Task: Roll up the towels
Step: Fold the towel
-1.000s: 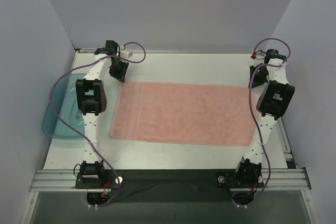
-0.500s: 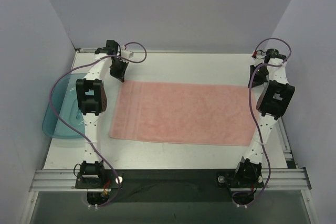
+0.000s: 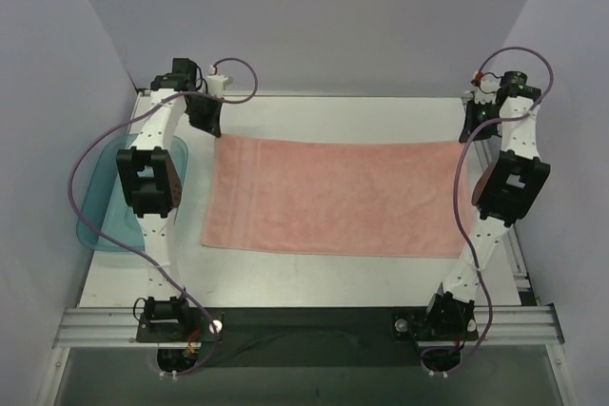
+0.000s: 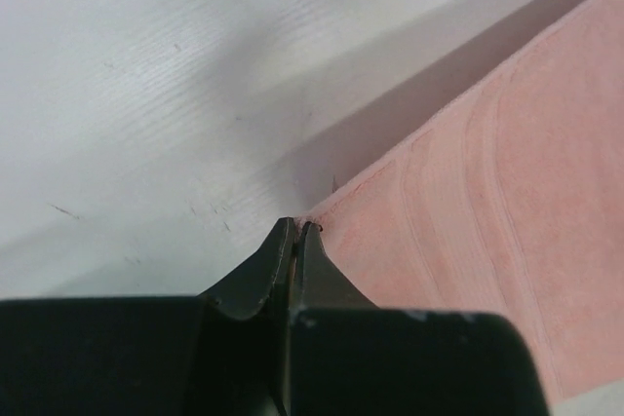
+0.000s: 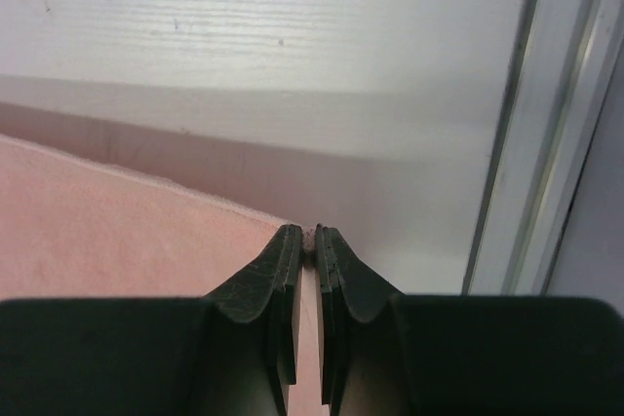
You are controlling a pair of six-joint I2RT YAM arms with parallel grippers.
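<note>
**Towel** (image 3: 333, 199): one, salmon-pink terry, rectangular. It is spread open at the centre of the table (image 3: 314, 278), with its long sides running 9 to 3 o'clock. Faint woven bands show near the 9 o'clock short end in the left wrist view. The near long edge lies flat on the table. The far long edge runs straight between the two grippers, and both wrist views show a dark shadow band on the table just beyond it.

**Left gripper** (image 3: 211, 128): at the towel's 10 o'clock corner. Its black fingers (image 4: 255, 278) are pressed together, pinching the very tip of that corner.

**Right gripper** (image 3: 469, 130): at the towel's 2 o'clock corner. Its black fingers (image 5: 265, 284) are drawn almost together, pinching the corner's edge. A sliver of pink sits in the slim gap at the tips.

**Tray** (image 3: 95, 221): translucent teal, at 9 o'clock from the towel, by the table's left edge. It is partly hidden behind the left arm and lies apart from the towel.

**Table**: white, with a fine grain and a few small marks visible in the wrist views.

**Rail** (image 3: 304, 322): aluminium, along the table's 6 o'clock edge, carrying both arm bases.

**Side rail** (image 5: 526, 124): metal, along the 3 o'clock edge, just beside the right gripper.

**Cables** (image 3: 90, 154): purple, one looping along each arm.
</note>
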